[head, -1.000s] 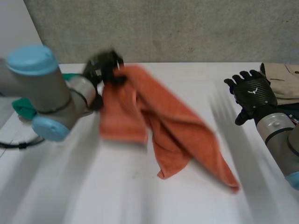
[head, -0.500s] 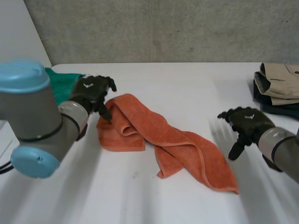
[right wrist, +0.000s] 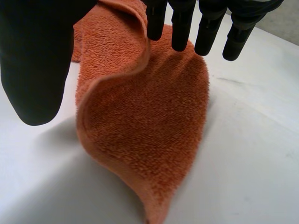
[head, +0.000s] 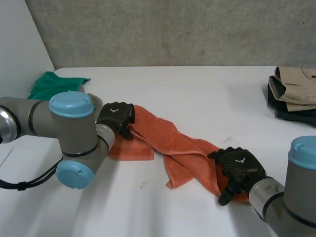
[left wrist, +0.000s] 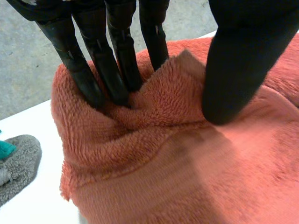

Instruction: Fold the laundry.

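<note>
Both hands have dropped onto the orange towel (head: 168, 143), crumpled on the surface (head: 197, 94): the left hand (head: 116, 116) pinches a bunched fold at its left end between fingers and thumb; the right hand (head: 239, 168), earlier clear of it, straddles the right end's raised edge, fingers spread.

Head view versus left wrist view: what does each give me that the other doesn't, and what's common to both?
Head view, not the wrist: the right hand on the near end of the orange towel, the towel's whole twisted length across the table, and folded clothes at the far right edge. Left wrist view, not the head: the left hand close up, its fingers and thumb pressing into the pile, seemingly pinching a raised ridge, plus a grey cloth beside the towel. Shared: the left hand on the towel's bunched far end.
</note>
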### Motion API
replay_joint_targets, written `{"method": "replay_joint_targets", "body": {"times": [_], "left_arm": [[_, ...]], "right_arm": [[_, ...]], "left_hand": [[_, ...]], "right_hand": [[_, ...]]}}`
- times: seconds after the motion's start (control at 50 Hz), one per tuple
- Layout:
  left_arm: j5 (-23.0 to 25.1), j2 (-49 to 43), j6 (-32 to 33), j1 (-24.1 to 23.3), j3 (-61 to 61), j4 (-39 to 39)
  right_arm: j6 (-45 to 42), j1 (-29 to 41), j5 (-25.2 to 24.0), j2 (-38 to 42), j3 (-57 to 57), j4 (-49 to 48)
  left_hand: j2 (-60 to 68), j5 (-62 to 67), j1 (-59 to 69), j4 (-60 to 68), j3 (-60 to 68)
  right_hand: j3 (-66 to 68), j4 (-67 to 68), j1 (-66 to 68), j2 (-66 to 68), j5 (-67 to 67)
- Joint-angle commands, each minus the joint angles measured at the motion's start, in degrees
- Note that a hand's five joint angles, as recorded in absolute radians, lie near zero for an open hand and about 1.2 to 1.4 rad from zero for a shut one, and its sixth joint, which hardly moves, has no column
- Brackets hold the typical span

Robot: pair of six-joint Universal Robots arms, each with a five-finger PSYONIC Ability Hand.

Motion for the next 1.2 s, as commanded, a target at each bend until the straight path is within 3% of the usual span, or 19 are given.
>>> {"method": "replay_joint_targets", "body": {"times": [0.02,0.16,0.28,0.38,0.46,0.56,0.64,0.74,0.9,1.04,1.12,1.2], "left_arm": [[0.0,-0.8,0.1,1.0,0.6,2.6],[-0.2,-0.2,0.1,2.3,0.3,2.2],[-0.1,5.8,0.0,3.7,-1.0,0.2],[0.5,14.0,-0.4,5.3,-2.0,-4.0],[0.9,21.3,-0.1,5.8,-2.2,-7.8],[4.8,28.5,0.1,7.7,-2.2,-13.7],[9.2,29.5,0.9,10.9,-2.9,-20.1],[11.3,27.6,5.1,12.3,-5.8,-24.8],[11.1,15.7,11.8,12.8,-5.9,-18.1],[9.6,7.4,14.2,12.8,4.0,-8.8],[10.1,7.0,14.1,12.5,12.9,0.1],[11.7,7.7,12.8,11.7,21.3,14.5]], "right_arm": [[-0.2,2.6,2.6,1.6,-0.1,-2.7],[-1.0,3.1,5.2,5.6,-1.5,-7.0],[-2.6,3.8,7.1,7.9,-4.4,-8.4],[-4.3,3.0,8.4,6.3,-6.4,-7.5],[-8.1,2.9,8.1,-0.4,-7.7,-5.3],[-17.9,-0.9,6.6,-9.9,-13.1,-0.8],[-23.4,-4.0,3.4,-12.4,-17.4,6.3],[-24.5,-5.8,0.1,-11.7,-21.3,12.9],[-24.1,-6.9,-1.0,5.7,-26.9,14.3],[-21.4,-6.6,0.5,13.7,-37.3,10.0],[-15.6,-6.9,4.6,14.9,-46.5,2.5],[-10.2,-7.0,8.6,13.6,-53.6,-8.4]], "left_hand": [[31.5,32.4,30.4,32.1,32.2],[32.4,33.3,31.3,32.9,33.1],[32.4,33.3,31.3,32.9,33.1],[32.4,33.3,31.3,32.9,33.1],[32.4,33.3,31.3,32.9,33.1],[32.4,33.3,31.3,32.9,33.1],[32.4,33.3,31.3,32.9,33.1],[32.4,33.3,31.3,32.9,33.1],[32.4,33.3,31.3,32.9,33.1],[32.4,33.3,31.3,32.9,33.1],[32.4,33.3,31.3,32.9,33.1],[32.4,33.3,31.3,32.9,33.1]], "right_hand": [[5.6,5.9,6.5,6.0,5.4],[21.8,22.0,22.6,22.2,21.5],[63.7,64.0,64.6,64.1,63.5],[63.8,64.0,64.6,64.2,63.5],[63.8,64.0,64.6,64.2,63.5],[63.8,64.0,64.6,64.2,63.5],[63.8,64.0,64.6,64.2,63.5],[63.8,64.0,64.6,64.2,63.5],[63.8,64.0,64.6,64.2,63.5],[63.8,64.0,64.6,64.2,63.5],[63.8,64.0,64.6,64.2,63.5],[63.8,64.0,64.6,64.2,63.5]]}}
